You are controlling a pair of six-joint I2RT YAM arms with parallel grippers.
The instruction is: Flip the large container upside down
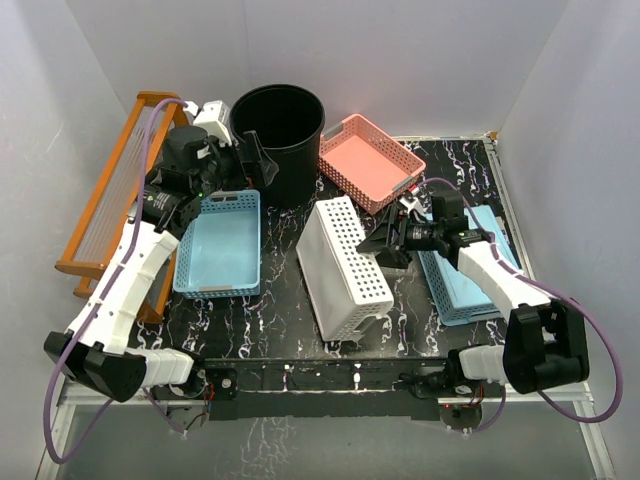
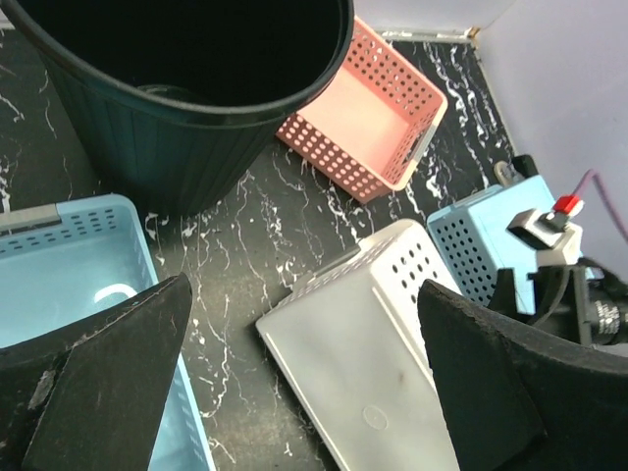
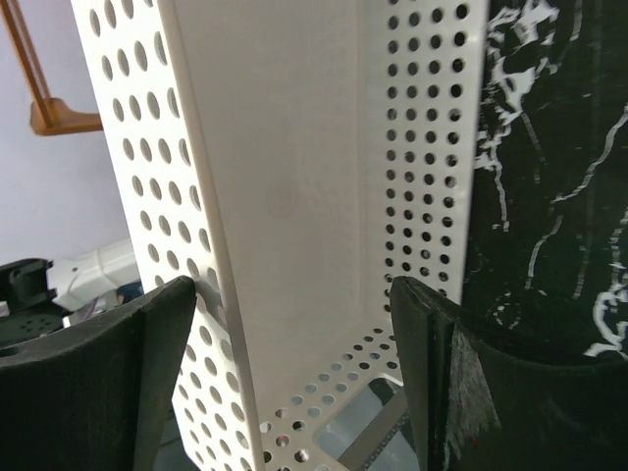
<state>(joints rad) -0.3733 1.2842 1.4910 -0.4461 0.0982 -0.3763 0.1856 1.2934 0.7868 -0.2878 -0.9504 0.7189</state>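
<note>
Fingers of the left gripper (image 2: 304, 294) are spread wide and hold nothing, near the black bin (image 1: 295, 165). The bin stands upright, mouth up, at the back of the table (image 1: 290, 340). The right gripper (image 3: 294, 285) has its fingers apart astride a wall of the white basket (image 1: 345, 265), not pinching it.

Counted: one bin, one white basket, one pink basket (image 1: 370, 160), two blue baskets (image 1: 220, 250) (image 1: 452, 295) and one wooden rack (image 1: 110, 190).

The tabletop is black marble with white veins, and plain white walls (image 1: 420, 60) enclose it.
</note>
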